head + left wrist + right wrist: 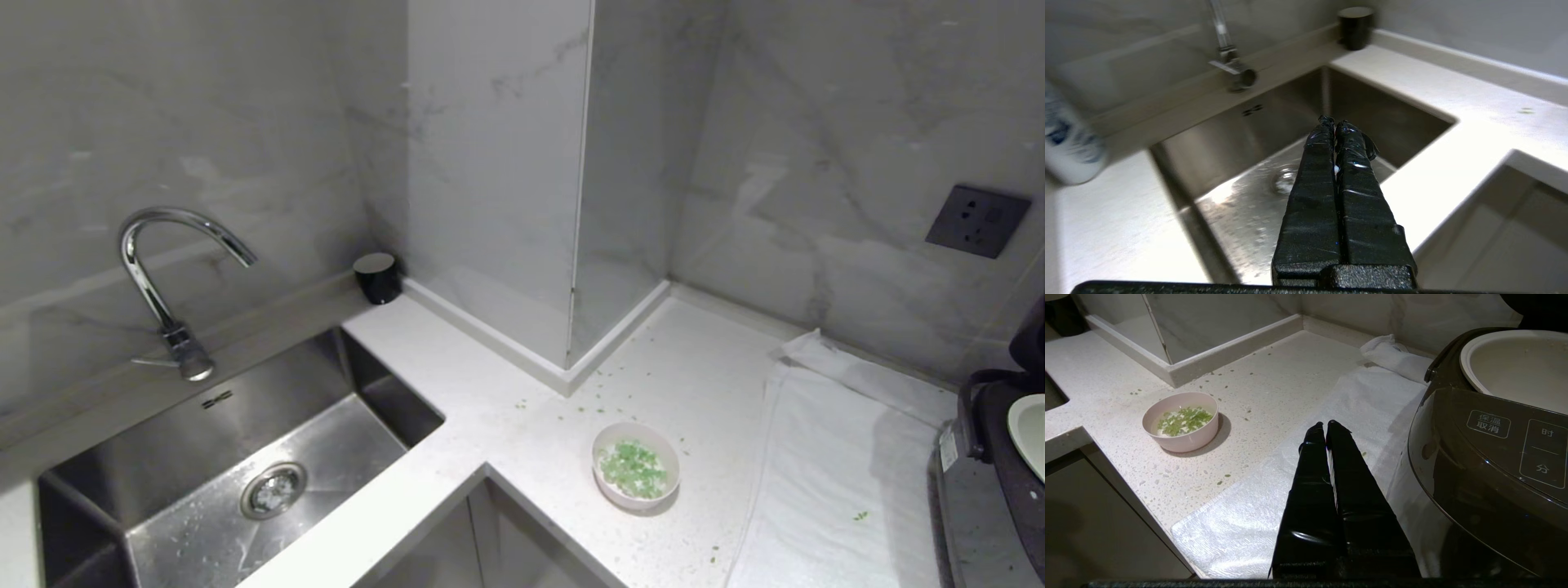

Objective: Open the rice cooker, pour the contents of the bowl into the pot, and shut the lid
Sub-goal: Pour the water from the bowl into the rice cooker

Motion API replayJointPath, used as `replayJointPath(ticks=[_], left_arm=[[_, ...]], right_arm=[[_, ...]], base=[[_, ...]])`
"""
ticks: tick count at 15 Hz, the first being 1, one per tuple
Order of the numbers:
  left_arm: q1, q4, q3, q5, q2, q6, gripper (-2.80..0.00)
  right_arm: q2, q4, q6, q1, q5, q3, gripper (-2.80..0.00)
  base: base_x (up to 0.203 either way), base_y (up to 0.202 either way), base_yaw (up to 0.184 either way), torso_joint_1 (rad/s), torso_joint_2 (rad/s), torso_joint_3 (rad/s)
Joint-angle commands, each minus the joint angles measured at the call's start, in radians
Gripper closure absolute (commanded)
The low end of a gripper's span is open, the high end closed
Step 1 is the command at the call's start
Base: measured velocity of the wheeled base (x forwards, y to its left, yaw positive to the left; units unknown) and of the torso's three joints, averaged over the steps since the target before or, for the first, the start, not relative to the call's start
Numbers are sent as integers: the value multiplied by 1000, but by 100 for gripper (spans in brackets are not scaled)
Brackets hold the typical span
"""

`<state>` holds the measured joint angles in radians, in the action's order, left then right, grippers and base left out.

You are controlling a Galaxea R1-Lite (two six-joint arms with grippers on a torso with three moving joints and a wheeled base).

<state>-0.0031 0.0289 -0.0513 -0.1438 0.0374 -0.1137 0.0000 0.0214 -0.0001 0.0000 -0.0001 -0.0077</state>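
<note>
The pale pink bowl (638, 503) (1184, 442) stands on the white counter near its front edge, holding chopped green contents (633, 470) (1184, 419). At the far right the dark rice cooker (1002, 465) (1486, 477) stands open. Its cream pot (1030, 429) (1515, 363) is exposed and the lid (1537, 305) is raised behind it. My right gripper (1325, 424) is shut and empty, hanging over the towel between bowl and cooker. Over the sink, my left gripper (1334, 121) is shut and empty. Neither gripper shows in the head view.
A steel sink (245, 457) with a chrome faucet (163, 269) fills the left. A white towel (824, 474) lies beside the cooker. A black cup (377, 278) sits at the wall corner. Green bits (604, 400) are scattered on the counter. A white bottle (1069, 143) stands left of the sink.
</note>
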Motion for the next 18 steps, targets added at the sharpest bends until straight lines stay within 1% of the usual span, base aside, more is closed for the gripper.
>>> replayJointPath(ticks=[1, 2, 4, 14, 18], left_arm=[[3, -3, 23, 79, -41, 15, 0], [4, -13, 22, 97, -41, 12, 0], [4, -83, 31, 163, -39, 11, 0], [3, -86, 30, 179, -39, 17, 0], [3, -86, 30, 179, -39, 17, 0]], right_arm=[[0, 0, -1, 0, 0, 0, 0], [0, 0, 0, 0, 0, 0, 0], [0, 0, -1, 0, 0, 0, 0], [0, 0, -1, 0, 0, 0, 0], [0, 0, -1, 0, 0, 0, 0]], base=[[0, 0, 0, 0, 0, 0], [0, 0, 0, 0, 0, 0], [0, 0, 0, 0, 0, 0], [0, 0, 0, 0, 0, 0], [-177, 0, -1, -1, 4, 3]])
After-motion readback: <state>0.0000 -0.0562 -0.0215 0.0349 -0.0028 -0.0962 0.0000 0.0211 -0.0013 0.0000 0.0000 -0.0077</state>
